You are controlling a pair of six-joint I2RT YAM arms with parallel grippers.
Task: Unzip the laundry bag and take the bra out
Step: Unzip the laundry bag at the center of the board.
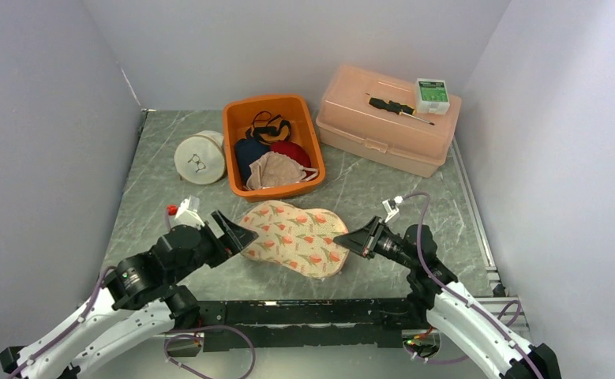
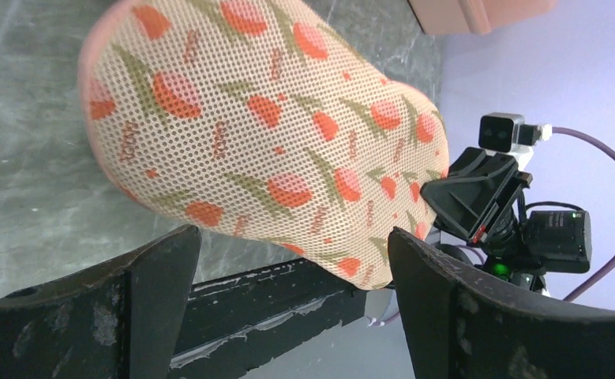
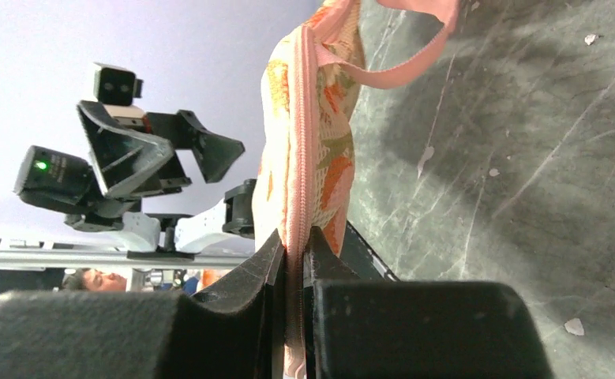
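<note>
Here the floral mesh laundry bag is held up above the grey tabletop near its front edge, between the two arms. The right end effector is clenched on the bag's right end. In the right wrist view its fingers pinch the pink zipper seam, which looks closed along the length that shows, and a pink loop hangs off the far end. The left end effector stands released, jaws wide, at the bag's left end. Whether it touches the mesh is hard to tell. The bra cannot be made out through the fabric. Behind the bag sit an orange bin of garments, a round white pouch to its left, and a peach box carrying a screwdriver and a small green-and-white carton.
</note>
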